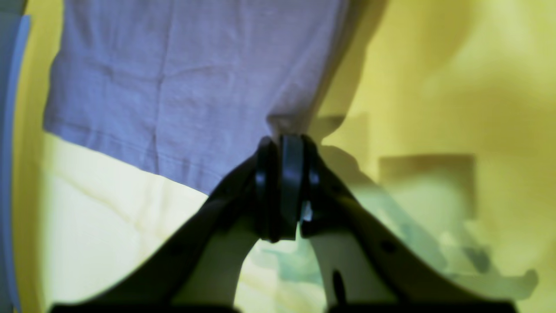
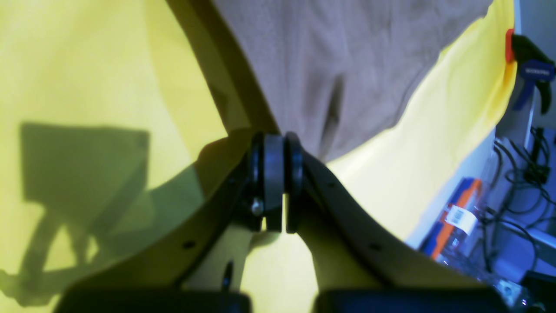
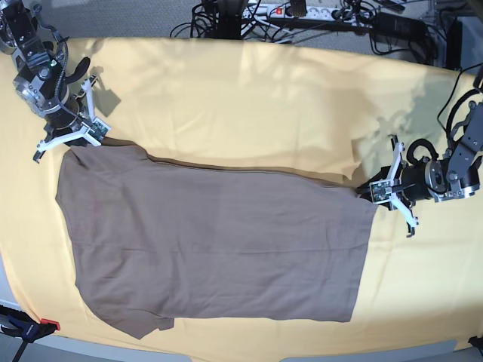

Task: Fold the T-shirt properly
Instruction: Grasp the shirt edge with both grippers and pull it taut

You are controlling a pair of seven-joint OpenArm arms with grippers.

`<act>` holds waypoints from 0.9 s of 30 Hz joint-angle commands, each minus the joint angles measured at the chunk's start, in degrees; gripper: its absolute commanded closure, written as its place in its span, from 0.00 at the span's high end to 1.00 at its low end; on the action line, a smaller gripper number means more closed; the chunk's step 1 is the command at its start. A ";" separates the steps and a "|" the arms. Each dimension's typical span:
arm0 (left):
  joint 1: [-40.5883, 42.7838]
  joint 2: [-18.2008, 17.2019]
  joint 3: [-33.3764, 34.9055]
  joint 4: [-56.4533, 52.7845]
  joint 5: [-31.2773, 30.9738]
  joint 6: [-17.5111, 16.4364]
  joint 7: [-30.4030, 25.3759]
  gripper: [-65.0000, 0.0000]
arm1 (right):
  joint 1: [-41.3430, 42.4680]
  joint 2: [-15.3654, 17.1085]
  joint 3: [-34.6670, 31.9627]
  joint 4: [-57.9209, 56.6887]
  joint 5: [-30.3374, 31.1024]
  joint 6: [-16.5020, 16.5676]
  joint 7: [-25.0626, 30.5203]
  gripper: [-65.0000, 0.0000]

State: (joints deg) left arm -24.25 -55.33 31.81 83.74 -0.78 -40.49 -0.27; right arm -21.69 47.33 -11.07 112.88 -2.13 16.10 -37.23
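The taupe T-shirt (image 3: 219, 249) is held up at its far edge, with its near part on the yellow cloth, folded lengthwise, with a sleeve at the lower left. At its upper right corner, my left gripper (image 3: 367, 190) is shut on the hem. The left wrist view shows the pads (image 1: 284, 143) pinching a gathered corner of the T-shirt (image 1: 173, 87). My right gripper (image 3: 78, 142) is shut on the upper left corner. In the right wrist view the closed pads (image 2: 276, 141) meet the T-shirt's (image 2: 347, 65) edge.
A pale-yellow cloth (image 3: 264, 105) covers the whole table. A clamp with an orange tip (image 3: 30, 328) holds it at the front left corner, and the same clamp (image 2: 527, 65) shows in the right wrist view. Cables and a power strip (image 3: 287, 11) lie behind the table's far edge.
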 commanded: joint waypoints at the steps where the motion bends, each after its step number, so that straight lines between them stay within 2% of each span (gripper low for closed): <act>1: -0.76 -2.05 -0.74 1.42 -1.16 0.49 -0.98 0.00 | 0.00 1.70 0.61 0.92 -0.44 -0.68 -0.31 0.00; 6: 3.21 -7.32 -0.74 6.78 -1.86 0.49 -0.96 0.00 | -4.22 2.32 0.61 2.78 0.87 -0.66 -3.63 0.00; 10: 6.25 -11.39 -0.74 12.22 -1.88 0.49 -0.96 0.00 | -8.57 2.34 0.61 6.95 0.52 -0.74 -4.11 0.00; 18: 14.95 -20.87 -0.74 22.45 -1.46 0.49 0.35 0.00 | -19.93 2.36 0.61 12.00 -6.01 -2.84 -6.62 0.00; 27: 21.84 -26.32 -0.74 28.98 -1.27 0.49 0.37 0.00 | -33.64 2.19 0.61 17.94 -11.85 -5.53 -8.52 0.00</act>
State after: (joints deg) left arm -1.80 -80.12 31.81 112.25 -1.56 -40.05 0.54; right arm -54.83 48.86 -10.79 129.86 -13.37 10.83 -45.36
